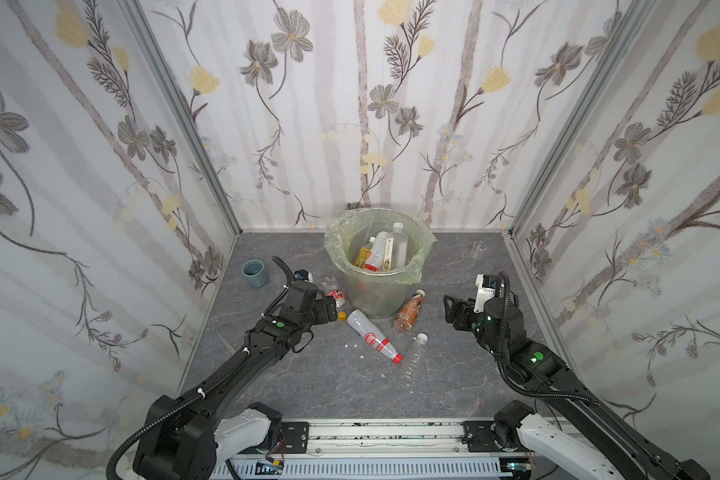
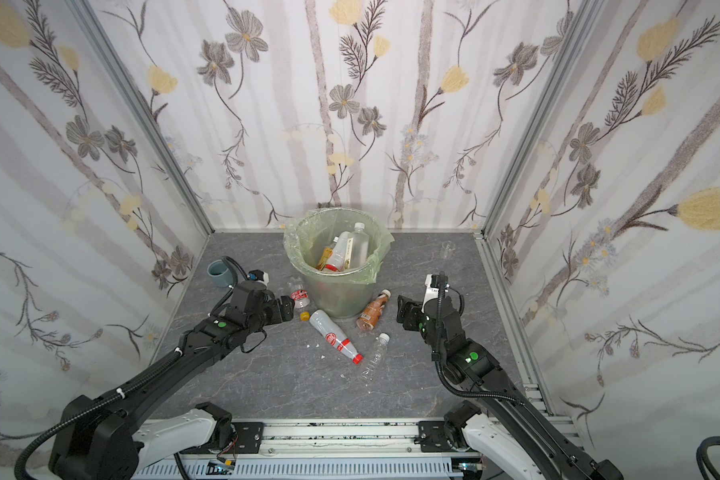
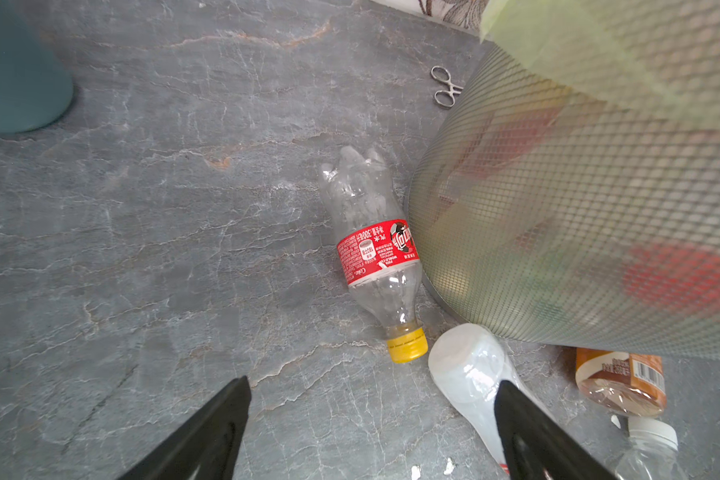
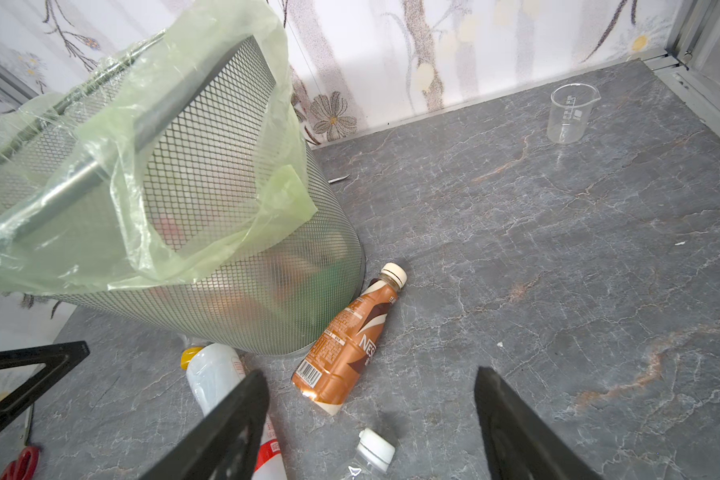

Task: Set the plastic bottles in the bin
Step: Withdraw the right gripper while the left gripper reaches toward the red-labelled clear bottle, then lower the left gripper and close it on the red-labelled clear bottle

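Left gripper (image 1: 332, 309): jaws spread, empty, poised beside the red-labelled bottle (image 3: 375, 249) lying just beside the bin (image 1: 377, 297). Right gripper (image 1: 449, 307): jaws spread, empty, near the brown coffee bottle (image 1: 410, 311) lying at the bin's foot. Several bottles (image 1: 381, 249) rest inside the bin; a frosted bottle (image 1: 373, 336) and a clear white-capped bottle (image 1: 415, 357) lie on the table (image 1: 308, 386) before it.

The left arm (image 1: 233, 365) and right arm (image 1: 566, 386) are matte black, each with a white housing (image 1: 246, 428) at the end far from its gripper. A ribbed black hose (image 1: 119, 446) runs along each arm, fastened with white zip ties (image 1: 201, 392). The left gripper (image 3: 371, 384) and right gripper (image 4: 370, 372) have flat, tapered black fingers (image 3: 217, 432). Behind each sits a round green sticker (image 1: 280, 324).
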Controlling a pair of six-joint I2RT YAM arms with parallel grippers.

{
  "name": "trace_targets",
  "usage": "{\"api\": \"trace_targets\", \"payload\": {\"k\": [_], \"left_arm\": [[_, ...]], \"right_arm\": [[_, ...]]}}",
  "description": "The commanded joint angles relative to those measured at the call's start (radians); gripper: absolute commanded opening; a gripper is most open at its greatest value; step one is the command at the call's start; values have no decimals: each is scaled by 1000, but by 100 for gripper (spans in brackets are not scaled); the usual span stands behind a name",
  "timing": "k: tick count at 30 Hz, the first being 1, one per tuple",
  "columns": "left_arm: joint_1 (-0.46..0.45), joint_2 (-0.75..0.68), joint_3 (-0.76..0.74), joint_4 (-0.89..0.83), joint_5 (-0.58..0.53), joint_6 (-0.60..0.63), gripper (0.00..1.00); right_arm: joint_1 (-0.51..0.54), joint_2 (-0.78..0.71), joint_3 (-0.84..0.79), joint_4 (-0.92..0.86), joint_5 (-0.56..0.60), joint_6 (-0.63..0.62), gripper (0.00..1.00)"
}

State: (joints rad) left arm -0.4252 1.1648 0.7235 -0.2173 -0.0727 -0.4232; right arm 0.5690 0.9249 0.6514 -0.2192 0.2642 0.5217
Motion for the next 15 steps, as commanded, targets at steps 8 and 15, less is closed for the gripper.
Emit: {"api": "trace_targets", "payload": {"k": [8,15], "left_arm": [[53,175,63,149,92,23,92],[86,288,121,180,168,25,89]], "right_arm": [[-11,-61,-33,15,1,-3,80],[-13,-82,-41,11,-3,10,79]]}}
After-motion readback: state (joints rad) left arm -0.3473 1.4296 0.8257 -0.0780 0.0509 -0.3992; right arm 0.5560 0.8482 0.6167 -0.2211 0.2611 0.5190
